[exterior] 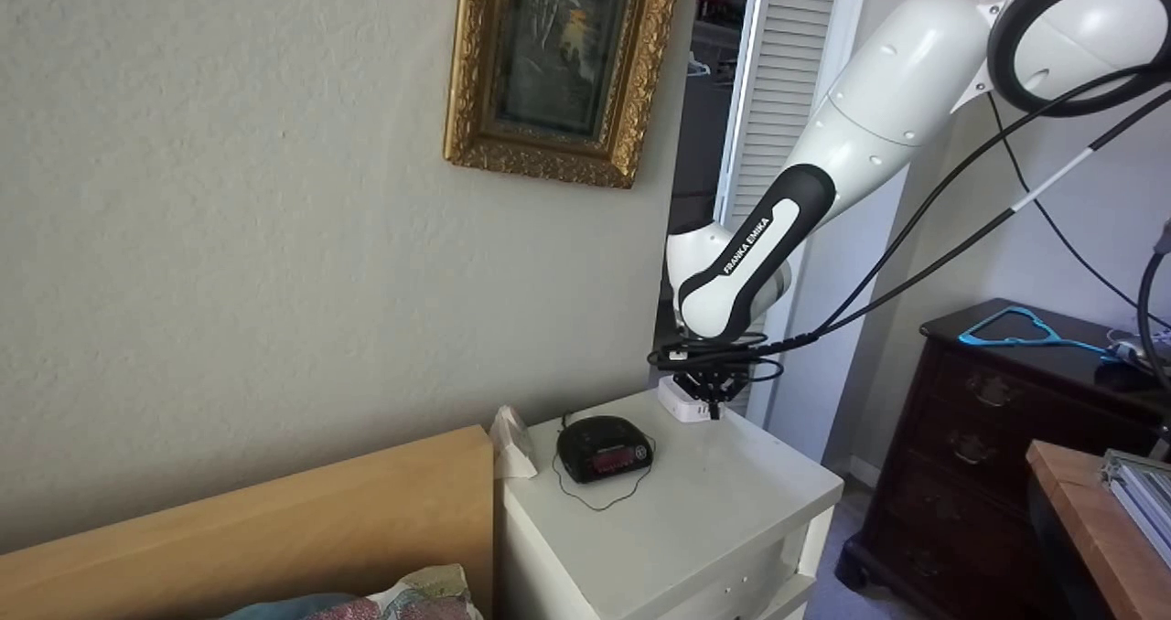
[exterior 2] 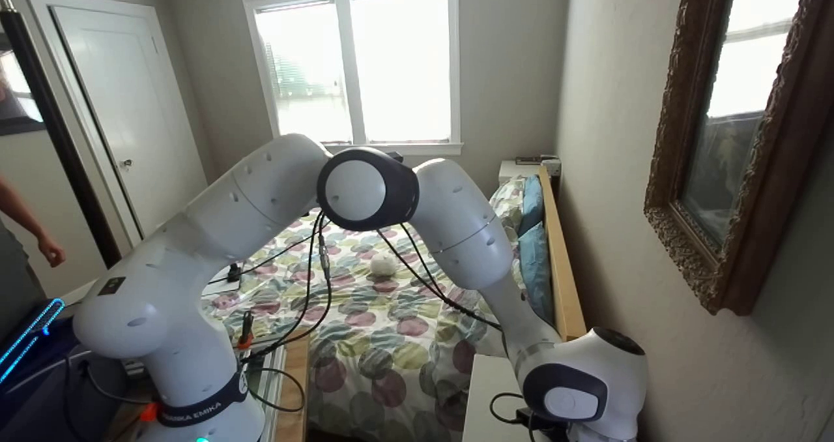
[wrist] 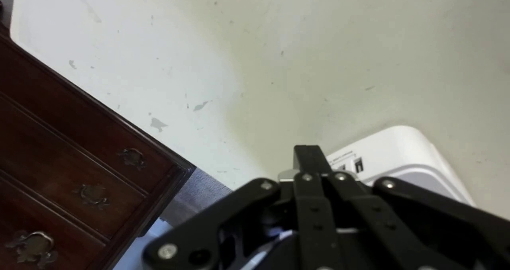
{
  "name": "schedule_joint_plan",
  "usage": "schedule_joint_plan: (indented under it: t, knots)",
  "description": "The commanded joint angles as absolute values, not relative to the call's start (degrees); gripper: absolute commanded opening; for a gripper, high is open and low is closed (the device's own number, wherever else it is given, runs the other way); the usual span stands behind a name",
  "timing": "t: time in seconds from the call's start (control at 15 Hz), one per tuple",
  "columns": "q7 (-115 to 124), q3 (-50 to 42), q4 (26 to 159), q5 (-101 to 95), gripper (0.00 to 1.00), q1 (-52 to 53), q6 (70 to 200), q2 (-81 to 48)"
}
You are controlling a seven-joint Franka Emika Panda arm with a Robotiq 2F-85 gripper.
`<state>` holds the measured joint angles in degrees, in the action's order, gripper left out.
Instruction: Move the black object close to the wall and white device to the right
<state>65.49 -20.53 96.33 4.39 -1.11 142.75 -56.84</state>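
The black object [exterior: 590, 437], a low rounded clock radio with a reddish front display, sits on the white nightstand [exterior: 704, 501] near the wall [exterior: 274, 282]. Its thin cord loops around its front. The white device [exterior: 679, 402], a rounded box with USB ports, stands at the nightstand's back corner; it also shows in the wrist view [wrist: 386, 150]. My gripper [exterior: 714, 410] is beside and partly in front of the white device, fingers pointing down. In the wrist view my gripper [wrist: 307, 154] is shut with nothing between its fingertips. Whether it touches the device cannot be told.
A white crumpled tissue [exterior: 514, 444] stands left of the black object, by the wooden headboard [exterior: 366, 492]. A gold-framed picture [exterior: 467, 71] hangs above. A louvred door [exterior: 787, 80] and a dark dresser [exterior: 970, 437] stand beyond the nightstand. Cables hang from the arm.
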Motion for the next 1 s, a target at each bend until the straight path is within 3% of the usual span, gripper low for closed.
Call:
schedule_joint_plan:
  t: [0.0,0.47,0.93]
  knots:
    - [66.31,-20.66,93.58,3.71,0.00,-1.65,142.54,-58.10]
    - [65.72,-20.01,91.71,3.93,0.00,-2.22,141.28,-59.33]
    - [62.72,-16.66,98.03,4.63,0.00,-1.41,144.05,-54.79]
